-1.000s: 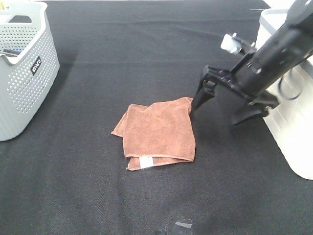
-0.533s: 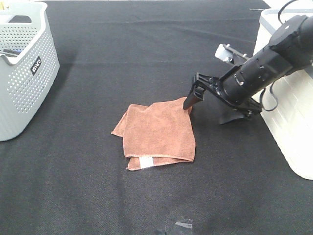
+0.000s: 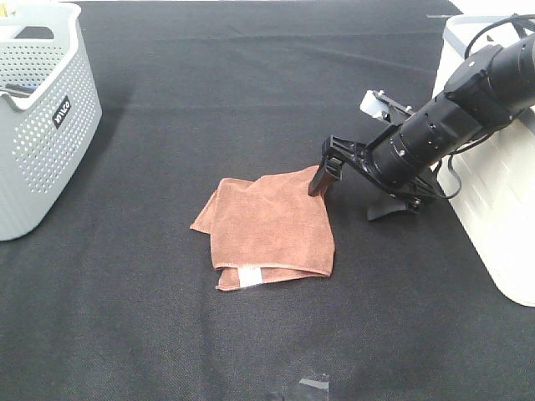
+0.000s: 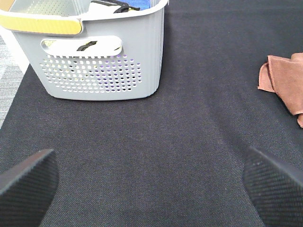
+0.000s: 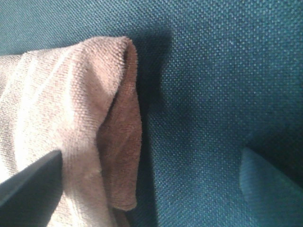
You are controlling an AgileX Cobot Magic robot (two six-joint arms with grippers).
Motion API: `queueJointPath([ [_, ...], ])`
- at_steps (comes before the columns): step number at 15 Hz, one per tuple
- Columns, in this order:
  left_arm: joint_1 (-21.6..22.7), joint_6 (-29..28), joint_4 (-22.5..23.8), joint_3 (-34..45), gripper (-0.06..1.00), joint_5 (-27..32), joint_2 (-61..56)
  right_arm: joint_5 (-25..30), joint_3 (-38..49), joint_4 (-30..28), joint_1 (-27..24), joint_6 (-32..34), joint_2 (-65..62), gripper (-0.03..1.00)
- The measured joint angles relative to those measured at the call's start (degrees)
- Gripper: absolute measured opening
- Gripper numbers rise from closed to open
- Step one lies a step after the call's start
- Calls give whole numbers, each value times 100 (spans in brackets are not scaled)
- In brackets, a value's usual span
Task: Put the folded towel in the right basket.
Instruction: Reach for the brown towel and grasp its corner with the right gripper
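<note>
At the folded towel (image 3: 267, 221) edge nearest the right basket (image 3: 501, 225), released right jaws straddle it; pinching shut seems next

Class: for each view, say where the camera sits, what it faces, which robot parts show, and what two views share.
Exterior high: mounted above, looking down at the table; shows the right arm, right end effector open at the folded towel.
Left wrist: arm-mounted, facing the grey perforated basket; left end effector tips show.
Right wrist: arm-mounted, close above the towel's edge; fingertips show.
Shared: the towel, in all three.
</note>
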Motion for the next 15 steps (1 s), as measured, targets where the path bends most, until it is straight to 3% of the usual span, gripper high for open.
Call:
queueJointPath([
  [7,0,0,0,0,99,0,0,126,-109,195,29,-80,264,96],
  [12,0,0,0,0,99,0,0,-327,-264,1530,854,-911,567,95],
  [15,0,0,0,0,99,0,0,-264,-504,1696,1123,-985,676,92],
])
